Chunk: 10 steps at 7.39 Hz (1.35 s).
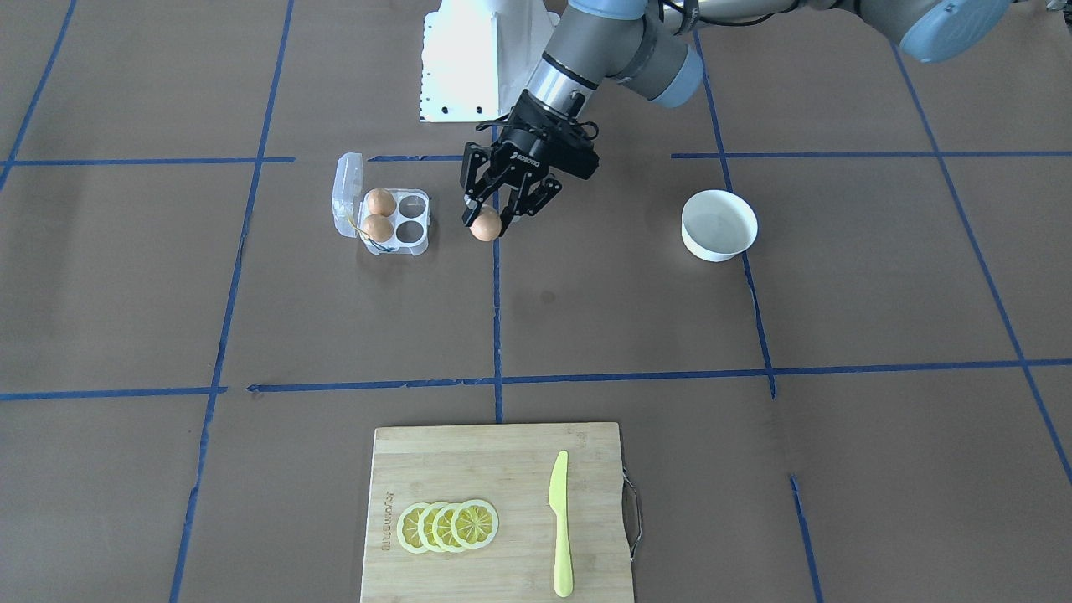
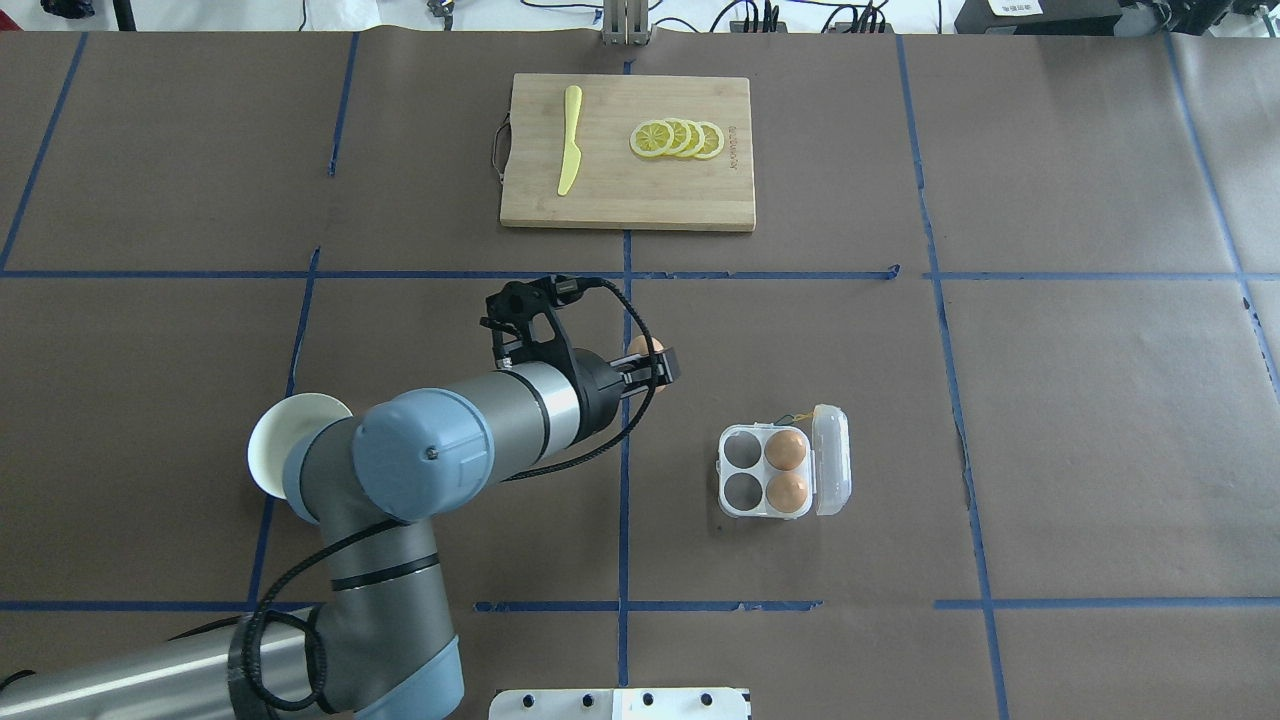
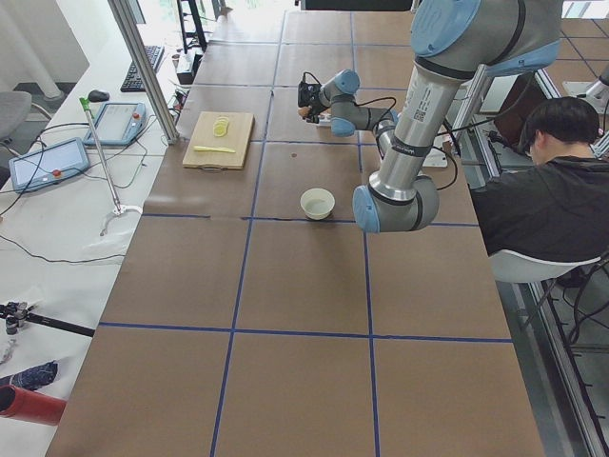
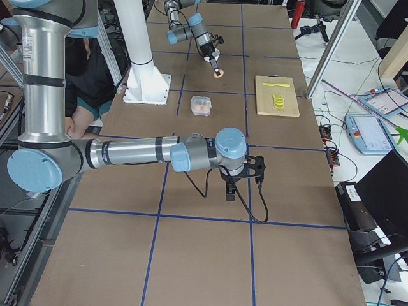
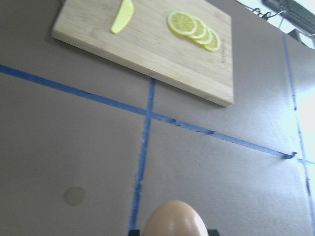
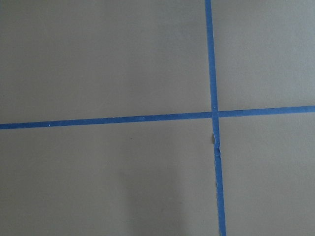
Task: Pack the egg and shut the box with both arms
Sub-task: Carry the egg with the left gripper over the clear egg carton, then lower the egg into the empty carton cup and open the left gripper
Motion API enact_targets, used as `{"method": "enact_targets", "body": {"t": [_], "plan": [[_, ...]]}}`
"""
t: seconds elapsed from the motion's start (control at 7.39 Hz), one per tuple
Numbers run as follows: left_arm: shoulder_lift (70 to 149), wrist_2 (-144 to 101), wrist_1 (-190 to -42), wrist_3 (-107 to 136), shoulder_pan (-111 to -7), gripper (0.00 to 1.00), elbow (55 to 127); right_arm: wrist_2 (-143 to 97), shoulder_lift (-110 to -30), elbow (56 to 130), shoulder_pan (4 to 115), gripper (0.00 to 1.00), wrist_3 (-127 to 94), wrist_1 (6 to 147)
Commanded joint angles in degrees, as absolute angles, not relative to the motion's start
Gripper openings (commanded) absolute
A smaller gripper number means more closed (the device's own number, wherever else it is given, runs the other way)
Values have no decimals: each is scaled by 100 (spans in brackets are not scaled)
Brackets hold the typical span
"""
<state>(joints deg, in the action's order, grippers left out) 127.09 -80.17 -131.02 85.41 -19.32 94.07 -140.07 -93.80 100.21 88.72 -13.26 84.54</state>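
The left gripper [image 1: 487, 219] is squeezing the egg [image 1: 486, 226] between its black fingers [image 1: 471, 188]. Its jaws are closing snugly on both sides of the egg. The egg is hanging in the air above the brown table [image 1: 586, 318]. It is just beside the box [image 1: 410, 206] and is not touching it.

The box is sitting on the table with its clear lid [image 1: 347, 188] lying open on the side away from the gripper. Two other eggs [image 1: 381, 202] are resting in the two cells next to the lid. The two cells closer to the gripper are showing their bare bottoms.

On the other side of the left arm [image 1: 603, 46], well apart from the box, a white bowl [image 1: 708, 243] is standing. Far across the table, a wooden cutting board [image 1: 502, 469] is lying flat. Some lemon slices [image 1: 448, 526] and a yellow knife [image 1: 559, 523] are lying on it.

The right gripper [image 4: 231, 191] is showing only in the side view. It seems to be pointing down at the table, well apart from the box. Its jaws are wide open.
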Motion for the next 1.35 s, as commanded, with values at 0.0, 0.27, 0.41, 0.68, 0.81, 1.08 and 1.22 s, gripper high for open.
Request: {"method": "enact_targets", "body": {"t": [0.0, 0.27, 0.41, 0.68, 0.81, 1.08, 1.22], "plan": [[13131, -7745, -13899, 8140, -1698, 0, 8625, -14080, -9387, 10020, 8877, 100, -1327, 8464], [13263, -7585, -14290, 7500, -1461, 0, 8210, -14115, -9395, 10020, 8877, 100, -1327, 8473], [13289, -7594, -14291, 7454, -1389, 0, 8157, -14115, -9396, 10020, 8868, 100, -1362, 8464], [13490, -7594, -14291, 7191, -1266, 0, 8034, -14115, -9396, 10011, 8877, 100, -1362, 8464], [13570, -7594, -14291, 7181, -1266, 0, 7911, -14115, -9413, 10019, 8868, 100, -1362, 8464], [13570, -7585, -14291, 7172, -1266, 0, 7910, -14115, -9422, 10002, 8877, 100, -1362, 8464], [13579, -7585, -14291, 7172, -1266, 9, 7910, -14115, -9422, 10002, 8868, 100, -1362, 8464]]}}
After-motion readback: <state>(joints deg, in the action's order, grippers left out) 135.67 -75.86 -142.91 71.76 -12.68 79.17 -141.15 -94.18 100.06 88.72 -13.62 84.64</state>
